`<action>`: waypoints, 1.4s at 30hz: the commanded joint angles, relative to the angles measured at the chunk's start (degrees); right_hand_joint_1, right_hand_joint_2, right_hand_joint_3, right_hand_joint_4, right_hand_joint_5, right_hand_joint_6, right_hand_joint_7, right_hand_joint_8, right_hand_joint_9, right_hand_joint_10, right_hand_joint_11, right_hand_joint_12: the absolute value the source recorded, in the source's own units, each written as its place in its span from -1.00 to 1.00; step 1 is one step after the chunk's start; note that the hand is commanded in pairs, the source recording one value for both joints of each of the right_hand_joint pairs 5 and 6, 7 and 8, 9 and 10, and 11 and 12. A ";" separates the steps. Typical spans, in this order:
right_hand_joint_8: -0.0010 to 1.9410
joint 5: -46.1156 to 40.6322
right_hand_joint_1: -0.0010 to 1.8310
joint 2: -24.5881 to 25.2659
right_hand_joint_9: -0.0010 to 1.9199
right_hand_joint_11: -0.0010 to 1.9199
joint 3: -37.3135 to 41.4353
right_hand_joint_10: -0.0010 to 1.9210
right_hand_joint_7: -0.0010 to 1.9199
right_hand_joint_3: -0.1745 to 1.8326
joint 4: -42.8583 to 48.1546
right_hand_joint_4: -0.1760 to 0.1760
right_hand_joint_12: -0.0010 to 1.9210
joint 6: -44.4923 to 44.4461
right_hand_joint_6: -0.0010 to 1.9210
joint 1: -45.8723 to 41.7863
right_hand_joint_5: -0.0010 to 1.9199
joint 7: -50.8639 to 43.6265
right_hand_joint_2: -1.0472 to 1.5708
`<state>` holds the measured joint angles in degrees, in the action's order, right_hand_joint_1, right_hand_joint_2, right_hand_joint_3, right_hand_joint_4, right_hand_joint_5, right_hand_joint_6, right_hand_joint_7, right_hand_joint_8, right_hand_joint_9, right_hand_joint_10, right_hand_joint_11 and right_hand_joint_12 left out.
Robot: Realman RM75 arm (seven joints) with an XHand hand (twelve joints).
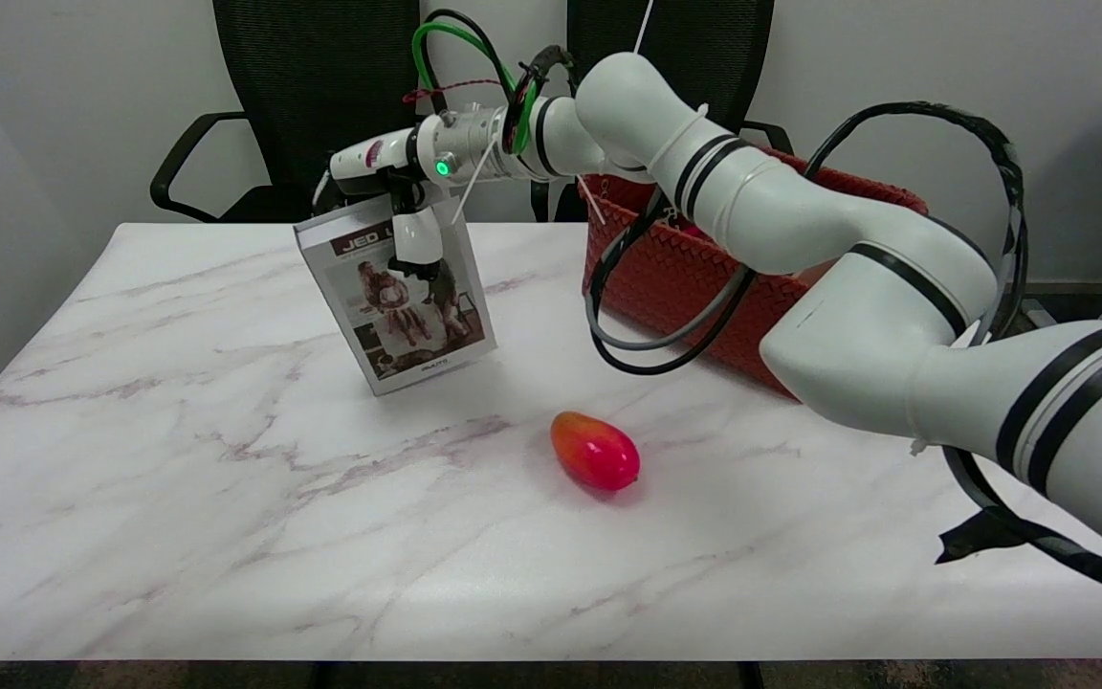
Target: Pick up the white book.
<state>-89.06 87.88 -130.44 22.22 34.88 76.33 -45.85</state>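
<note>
The white book (388,321), with a photo cover and a dark red title band, stands tilted over the far middle of the marble table (178,498). My right hand (396,206) grips its top edge: a finger (416,244) lies down over the front cover and the rest of the hand is behind the book. The book's lower corner is close to the tabletop; I cannot tell whether it touches. My right arm stretches in from the lower right, across the table.
A red-orange mango (595,451) lies on the table in front of the book, a little to its right. A red woven basket (685,268) stands at the back right, under the arm. Two black office chairs (312,105) stand behind the table.
</note>
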 commanded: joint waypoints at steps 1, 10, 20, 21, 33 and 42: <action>0.35 -0.41 0.43 0.38 0.53 0.49 -0.14 0.53 0.36 1.00 0.21 0.00 0.49 -0.47 -0.06 0.00 -0.06 -0.29 -0.11; 0.37 -0.36 0.40 0.46 0.52 0.45 -0.18 0.52 0.38 1.00 0.31 0.00 0.45 -0.63 0.04 0.24 0.04 -0.29 -0.16; 0.39 0.17 0.45 -0.12 0.57 0.61 0.20 0.57 0.41 1.00 2.90 0.00 0.61 -0.63 -0.03 0.25 -0.03 0.03 -0.07; 0.40 0.23 0.45 -0.18 0.59 0.63 0.22 0.58 0.41 1.00 3.10 0.00 0.63 -0.63 -0.03 0.31 -0.03 0.03 -0.05; 0.44 0.23 0.47 -1.83 0.61 0.61 0.28 0.61 0.46 1.00 5.80 0.00 0.61 -0.47 0.02 0.85 0.02 0.19 0.05; 0.45 1.05 0.48 -3.91 0.60 0.57 0.36 0.60 0.46 1.00 8.69 0.00 0.57 -0.07 0.02 1.95 0.02 0.76 0.06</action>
<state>-88.81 86.54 -130.24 26.92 34.32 77.14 -45.74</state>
